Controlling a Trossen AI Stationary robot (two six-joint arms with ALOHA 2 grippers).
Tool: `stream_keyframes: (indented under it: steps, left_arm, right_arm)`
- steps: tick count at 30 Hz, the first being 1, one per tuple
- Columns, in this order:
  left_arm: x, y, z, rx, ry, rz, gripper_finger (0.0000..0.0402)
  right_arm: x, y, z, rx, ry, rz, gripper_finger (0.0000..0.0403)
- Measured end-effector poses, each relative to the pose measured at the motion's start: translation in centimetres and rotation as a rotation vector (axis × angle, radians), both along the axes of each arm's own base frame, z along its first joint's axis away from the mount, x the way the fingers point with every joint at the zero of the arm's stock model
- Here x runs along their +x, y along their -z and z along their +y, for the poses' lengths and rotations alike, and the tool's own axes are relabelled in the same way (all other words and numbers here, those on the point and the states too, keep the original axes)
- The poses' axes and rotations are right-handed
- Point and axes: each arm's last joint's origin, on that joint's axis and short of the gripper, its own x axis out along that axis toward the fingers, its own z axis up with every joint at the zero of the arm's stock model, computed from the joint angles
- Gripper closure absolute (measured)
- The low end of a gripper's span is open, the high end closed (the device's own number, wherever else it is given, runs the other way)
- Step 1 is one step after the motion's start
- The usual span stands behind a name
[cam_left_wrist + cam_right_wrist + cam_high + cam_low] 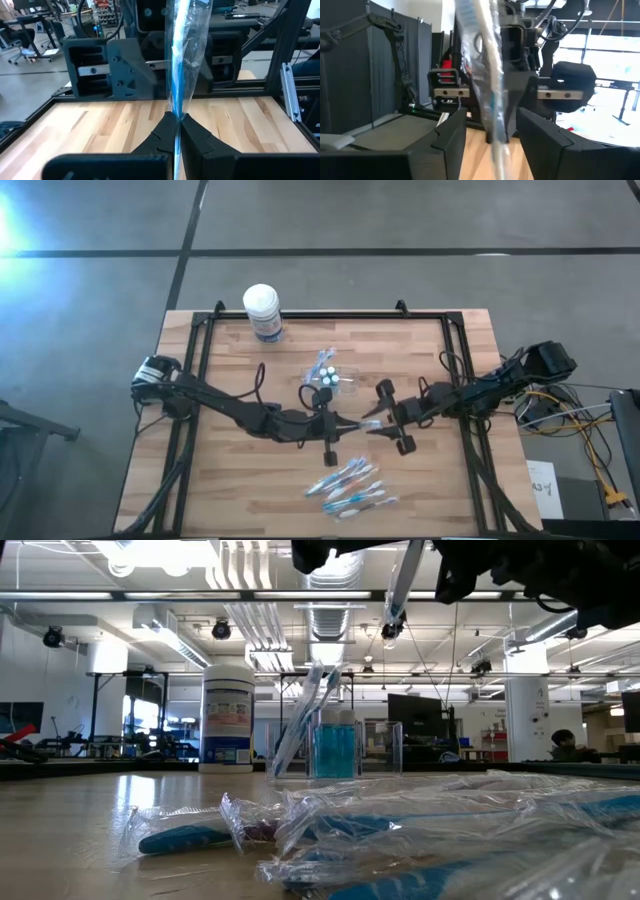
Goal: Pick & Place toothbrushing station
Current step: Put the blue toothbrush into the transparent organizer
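Note:
My left gripper (350, 424) is shut on a plastic-wrapped blue-and-white toothbrush (181, 60) above the middle of the table. My right gripper (492, 132) faces it from the right, open. Its fingers stand on either side of the same toothbrush (490, 95) with a gap on each side. The clear cup (326, 376) stands behind them on its base, with white-capped tubes and toothbrushes (305, 715) leaning in it. Several more wrapped toothbrushes (350, 488) lie flat near the front edge. My left gripper pinches the wrapped toothbrush's shaft (176, 116) between its two fingers. The fingers come in about level from the table's left and lie across it. The toothbrush stands nearly upright, most of it above the fingers, clear of the table.
A white-lidded canister with a blue label (262, 311) stands at the far edge, left of centre. A black frame (300, 316) runs along the table's far and side edges. Bare wood lies to the left and right of the toothbrush pile.

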Motion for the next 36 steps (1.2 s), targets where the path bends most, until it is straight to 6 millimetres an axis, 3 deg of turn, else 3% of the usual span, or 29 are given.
stream_keyframes:
  steps: [16, 27, 32, 36]
  left_arm:
    - [0.1, 0.2, 0.3, -0.003, -0.01, 0.022, 0.0391]
    - [0.1, 0.4, 0.4, -0.007, -0.011, 0.038, 0.0389]
    - [-0.1, 0.6, 0.2, -0.001, -0.007, 0.064, 0.0359]
    - [-1.3, 0.1, -0.5, 0.026, 0.011, 0.138, 0.0323]
  right_arm:
    - [0.4, -0.4, 0.1, 0.009, -0.007, -0.009, 0.0291]
    - [0.3, -0.2, 0.0, -0.015, 0.006, 0.002, 0.0383]
    - [0.2, 0.2, 0.0, -0.022, 0.006, 0.029, 0.0387]
    - [0.0, 0.3, -0.3, -0.039, 0.033, 0.096, 0.0388]
